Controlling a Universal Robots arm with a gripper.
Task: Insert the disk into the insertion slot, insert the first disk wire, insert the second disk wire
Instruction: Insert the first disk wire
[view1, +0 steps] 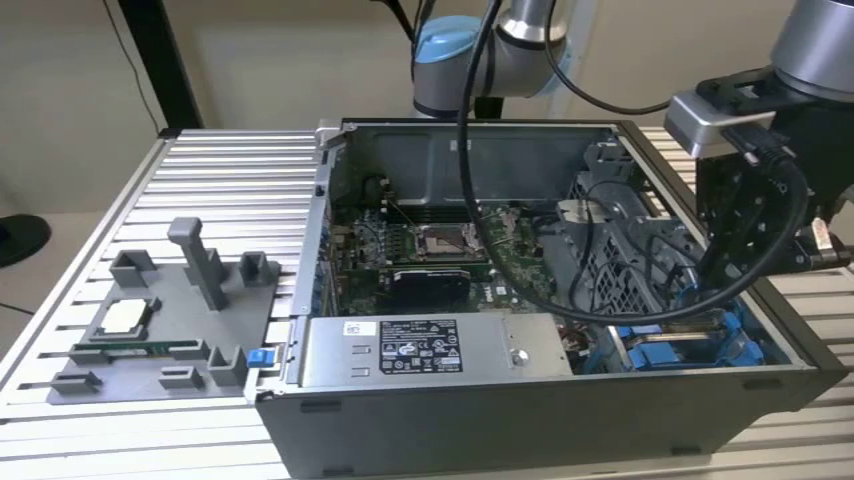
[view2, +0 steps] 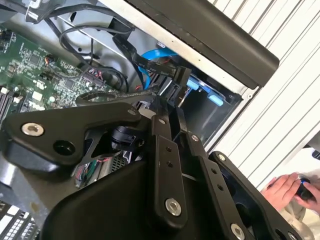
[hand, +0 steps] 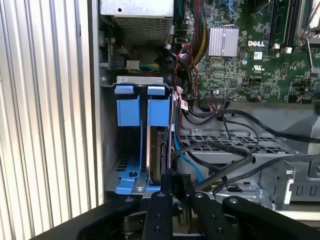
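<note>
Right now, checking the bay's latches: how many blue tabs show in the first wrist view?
2, side by side at the insertion slot's end nearest the power-supply box: one tab by the case wall, the other tab beside it. Others may be hidden.

Drive bay (hand: 134, 112) hard against case wall (hand: 97, 100); no passage that side. Disk (hand: 159, 155) fills inner slot; outer slot beside it open. Black cables (hand: 225, 150) and blue cable (hand: 187, 161) crowd bay's other flank, draped over grey cage (hand: 240, 142). Power supply (hand: 136, 17) blocks far end. Gripper (hand: 175, 181) at bay mouth, cables just beside. Case (view1: 534, 420) open on top: only way in. Person's hand (view2: 282, 192) outside wall, well apart.
</note>
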